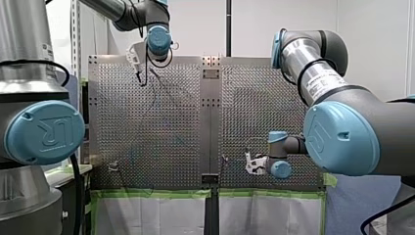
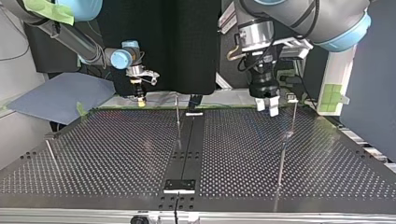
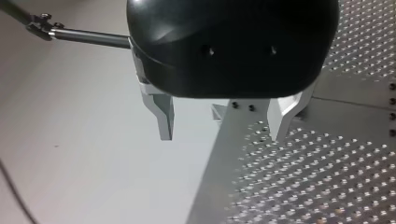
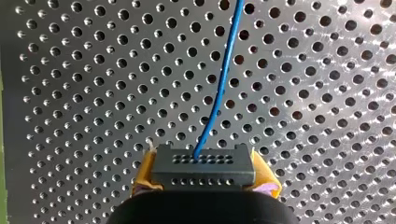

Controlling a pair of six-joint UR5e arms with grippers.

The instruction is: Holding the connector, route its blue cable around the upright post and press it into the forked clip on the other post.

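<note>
Connector (image 4: 203, 165), black and rectangular with two rows of small holes on its face, sits pinched between the yellow pads (image 4: 142, 175) of the right gripper (image 4: 205, 176). Its blue cable (image 4: 224, 79) leaves the upper row of holes and runs ahead of the fingers in a gentle curve over the perforated tabletop (image 4: 84, 93), out of the right wrist view. The left gripper (image 3: 223, 126) hangs with its metal fingers (image 3: 163, 116) spread wide apart, the tabletop's edge lying beneath them. In the top view a thin upright post (image 2: 293, 116) stands just beside the left gripper's fingers, and a second post (image 2: 177, 116) stands between the two grippers. Which one carries the forked clip cannot be told.
</note>
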